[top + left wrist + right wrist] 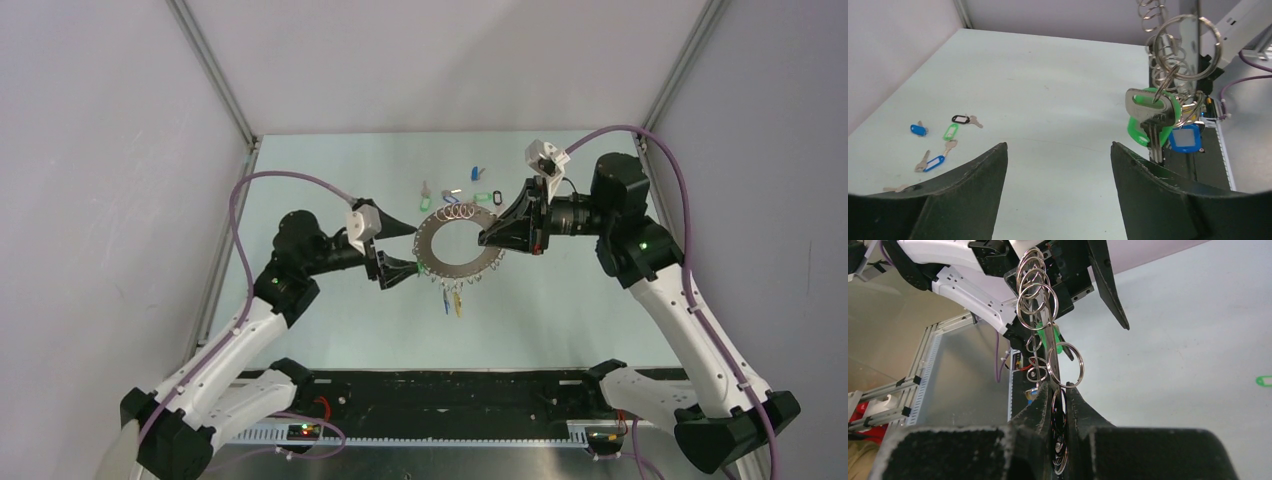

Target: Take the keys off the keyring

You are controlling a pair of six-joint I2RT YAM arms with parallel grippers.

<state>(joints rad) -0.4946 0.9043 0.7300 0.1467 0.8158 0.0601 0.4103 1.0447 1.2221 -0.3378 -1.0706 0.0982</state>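
Top external: keyring [430,255] is held up off the table [330,330], with the right tool [487,238] clamped on its right rim. Left tool [412,250] sits at the left rim and is the nearer one to the green-tagged key [410,267].

Left wrist: left tool is spread wide with nothing between its fingers. The key [1150,117] hangs blade down, off-centre, just above the finger on the view's right.

Right wrist: ring is seen edge-on, pinched tight. Judgement: centre the gap on the key before closing.
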